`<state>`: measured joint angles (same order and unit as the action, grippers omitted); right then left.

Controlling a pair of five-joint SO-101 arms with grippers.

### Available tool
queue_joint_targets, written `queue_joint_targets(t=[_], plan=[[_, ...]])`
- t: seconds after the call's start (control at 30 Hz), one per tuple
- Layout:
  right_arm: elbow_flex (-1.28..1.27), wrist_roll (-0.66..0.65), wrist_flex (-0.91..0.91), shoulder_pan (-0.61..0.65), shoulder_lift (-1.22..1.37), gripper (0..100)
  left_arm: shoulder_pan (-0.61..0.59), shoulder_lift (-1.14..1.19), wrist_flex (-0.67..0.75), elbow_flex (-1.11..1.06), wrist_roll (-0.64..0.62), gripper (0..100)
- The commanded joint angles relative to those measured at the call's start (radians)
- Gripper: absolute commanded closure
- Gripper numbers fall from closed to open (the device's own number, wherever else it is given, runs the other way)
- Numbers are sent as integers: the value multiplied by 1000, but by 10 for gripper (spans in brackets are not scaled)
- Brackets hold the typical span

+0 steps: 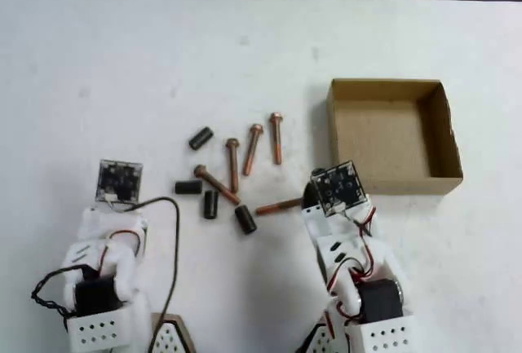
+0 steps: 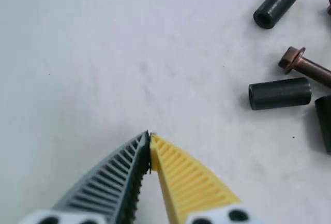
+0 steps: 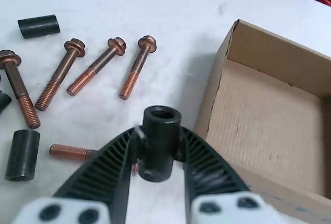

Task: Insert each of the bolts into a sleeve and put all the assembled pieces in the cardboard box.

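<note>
With the far table (image 1: 122, 59) edge as 12 o'clock, three bolts (image 1: 253, 147) lie side by side mid-table, heads toward 12. The cardboard box (image 1: 383, 137) is at their 3 o'clock and a lone sleeve (image 1: 201, 138) at their 9 o'clock. At the row's 7 o'clock a fourth bolt (image 1: 216, 183) lies slanted, with a second sleeve (image 1: 188, 187) at its 9 o'clock, two more sleeves (image 1: 210, 204) at its 6 and 5 o'clock, and a fifth bolt (image 1: 277, 205) crosswise at its 4 o'clock. The right gripper (image 3: 159, 131), at the box's 8 o'clock, has a held sleeve (image 3: 161, 123) between its fingers, while the left gripper (image 2: 149, 138) sits at 9 o'clock of the sleeves, apart from them.
</note>
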<state>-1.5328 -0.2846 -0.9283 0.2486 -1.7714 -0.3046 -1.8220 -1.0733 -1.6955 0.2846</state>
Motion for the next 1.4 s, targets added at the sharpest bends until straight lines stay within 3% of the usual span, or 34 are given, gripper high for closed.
queue_joint_targets(t=[0.0,0.97,1.2,1.37], plan=[[11,6,-45,70,-27,981,-10,-7,-28,3,28,976],[-15,3,-56,101,-28,981,-12,-7,29,26,29,977],[-29,3,-53,101,-28,981,-5,7,-133,328,68,976],[-29,3,-53,105,-28,981,-5,216,-133,511,158,976]])
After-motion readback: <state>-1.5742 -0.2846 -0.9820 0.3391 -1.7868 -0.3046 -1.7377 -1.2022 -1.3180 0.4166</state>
